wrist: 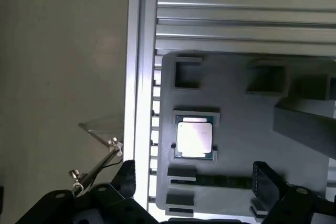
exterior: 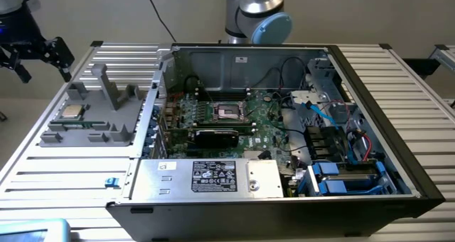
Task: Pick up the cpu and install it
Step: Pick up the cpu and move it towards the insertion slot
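Cpu lying flat in a recess of the gray parts holder, on the slatted table at the exterior view's left of the open computer case. Gripper raised above, fingers spread wide, holding nothing, clear of the cpu. Motherboard socket well apart.

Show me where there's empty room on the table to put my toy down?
Bare slats lie at the exterior view's right of the computer case, and between the gray holder and the blue clip. Crowded: inside the case, full of cables.
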`<state>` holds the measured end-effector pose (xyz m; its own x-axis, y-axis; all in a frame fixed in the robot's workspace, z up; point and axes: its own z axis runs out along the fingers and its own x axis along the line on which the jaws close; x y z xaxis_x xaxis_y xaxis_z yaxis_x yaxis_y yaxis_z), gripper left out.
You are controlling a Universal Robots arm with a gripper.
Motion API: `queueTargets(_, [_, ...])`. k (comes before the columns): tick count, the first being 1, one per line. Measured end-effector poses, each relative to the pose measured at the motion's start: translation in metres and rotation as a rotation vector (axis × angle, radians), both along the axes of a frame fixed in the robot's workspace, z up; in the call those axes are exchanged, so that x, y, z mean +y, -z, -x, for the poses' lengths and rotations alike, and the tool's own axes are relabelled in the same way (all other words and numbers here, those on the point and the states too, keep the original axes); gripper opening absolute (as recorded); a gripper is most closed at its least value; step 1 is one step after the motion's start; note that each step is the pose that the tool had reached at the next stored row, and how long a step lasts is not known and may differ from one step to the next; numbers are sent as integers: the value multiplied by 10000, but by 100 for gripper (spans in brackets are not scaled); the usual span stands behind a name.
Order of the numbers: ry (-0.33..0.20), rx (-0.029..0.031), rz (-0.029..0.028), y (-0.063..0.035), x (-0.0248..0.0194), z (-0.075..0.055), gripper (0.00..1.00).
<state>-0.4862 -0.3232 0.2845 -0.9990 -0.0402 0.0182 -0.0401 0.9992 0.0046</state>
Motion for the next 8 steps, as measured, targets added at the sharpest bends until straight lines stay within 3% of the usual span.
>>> queueTargets(8, [1, -2, -1, 111, -41, 0, 97])
